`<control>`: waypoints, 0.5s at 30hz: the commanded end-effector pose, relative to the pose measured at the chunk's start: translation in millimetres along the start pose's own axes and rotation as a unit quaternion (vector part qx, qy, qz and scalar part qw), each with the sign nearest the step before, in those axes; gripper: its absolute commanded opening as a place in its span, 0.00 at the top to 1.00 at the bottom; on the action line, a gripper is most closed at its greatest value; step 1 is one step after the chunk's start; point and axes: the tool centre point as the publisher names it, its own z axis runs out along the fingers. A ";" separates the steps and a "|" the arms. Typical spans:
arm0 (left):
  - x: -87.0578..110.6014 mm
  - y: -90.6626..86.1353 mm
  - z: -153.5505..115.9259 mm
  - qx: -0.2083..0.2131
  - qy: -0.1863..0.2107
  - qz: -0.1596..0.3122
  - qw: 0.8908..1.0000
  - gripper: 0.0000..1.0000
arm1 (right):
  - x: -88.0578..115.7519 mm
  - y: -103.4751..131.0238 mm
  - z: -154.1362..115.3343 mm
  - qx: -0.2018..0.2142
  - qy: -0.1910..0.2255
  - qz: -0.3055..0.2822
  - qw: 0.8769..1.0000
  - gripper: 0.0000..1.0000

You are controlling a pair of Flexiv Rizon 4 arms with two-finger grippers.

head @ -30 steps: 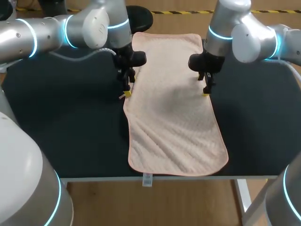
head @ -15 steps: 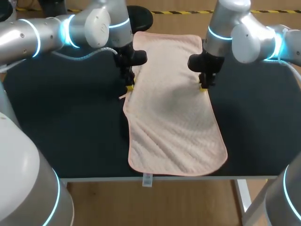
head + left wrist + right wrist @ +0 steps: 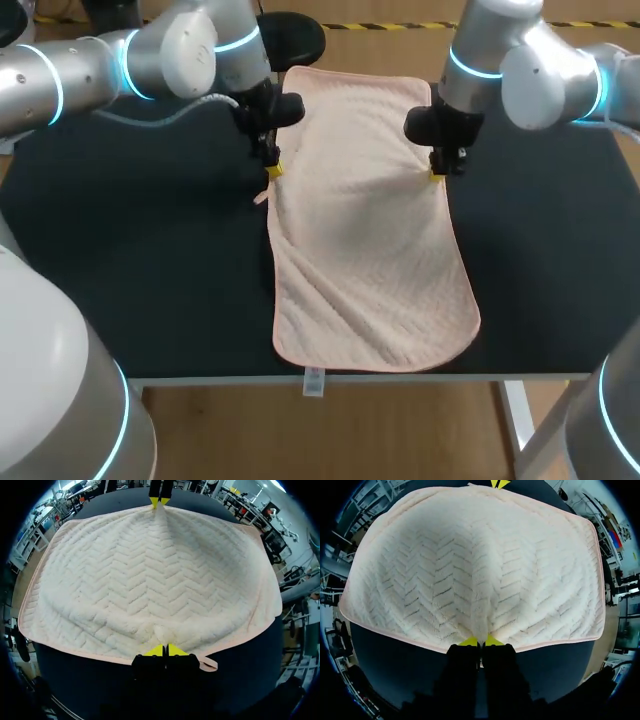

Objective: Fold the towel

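Observation:
A pale pink towel (image 3: 365,215) lies lengthwise on the dark table (image 3: 130,260), its near end at the front edge. My left gripper (image 3: 272,170) is shut on the towel's left edge about a third of the way from its far end, and my right gripper (image 3: 437,175) is shut on the right edge opposite. In the left wrist view the gripper (image 3: 165,650) pinches the towel (image 3: 155,580) hem into a small peak, with the other gripper (image 3: 160,501) across the cloth. The right wrist view shows its gripper (image 3: 480,641) pinching the towel (image 3: 475,565) the same way, lifting a ridge.
A small white label (image 3: 313,382) hangs from the towel's near hem over the front edge. A loop tab (image 3: 207,664) sticks out beside my left gripper. Bare dark table lies on both sides of the towel.
Both grippers went from open to shut on the towel's side edges and moved slightly toward the far end, raising the edges. The cloth between them now bunches a little.

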 end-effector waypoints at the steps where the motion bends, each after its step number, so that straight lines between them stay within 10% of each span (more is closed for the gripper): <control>1: 19.6 2.8 -37.8 0.004 -0.029 -0.001 1.000 1.00 | 7.3 -0.6 -24.5 0.003 -0.014 -0.004 1.000 1.00; 15: 13.4 -13.0 -158.9 0.040 -0.115 0.013 0.992 1.00 | -11.2 18.6 -122.8 -0.006 -0.091 -0.029 0.995 1.00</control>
